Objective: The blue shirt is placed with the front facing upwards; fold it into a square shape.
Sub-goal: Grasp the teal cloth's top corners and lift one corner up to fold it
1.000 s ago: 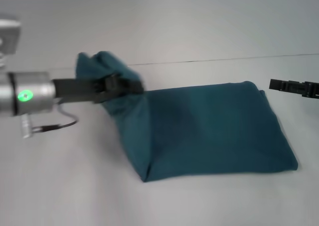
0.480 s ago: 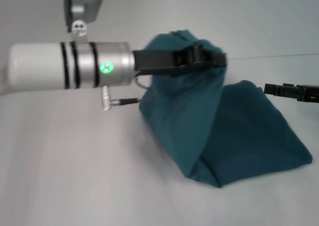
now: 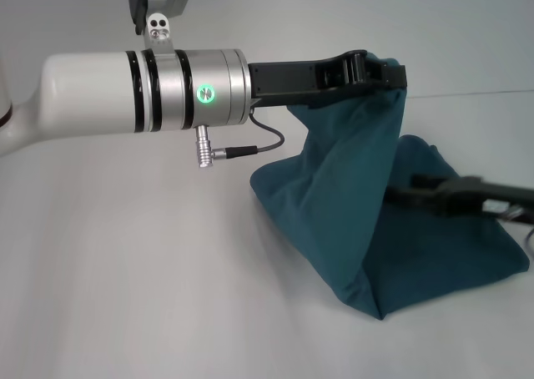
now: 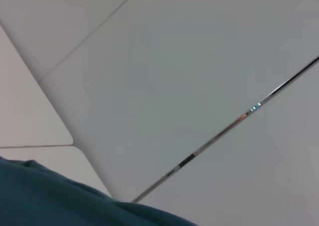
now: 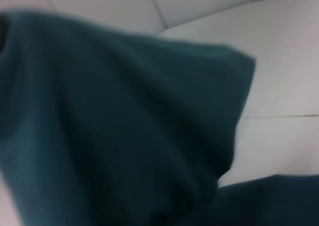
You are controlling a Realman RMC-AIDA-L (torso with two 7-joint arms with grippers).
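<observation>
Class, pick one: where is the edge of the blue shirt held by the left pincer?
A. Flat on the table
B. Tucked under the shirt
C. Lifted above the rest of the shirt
C: the left pincer holds the shirt edge high, cloth hanging down to the table.

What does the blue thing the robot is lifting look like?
On the pale table lies one thing: the blue shirt, a dark teal bundle. The left end effector holds one edge high, so cloth hangs like a tent. The right end effector reaches in beside it.
</observation>
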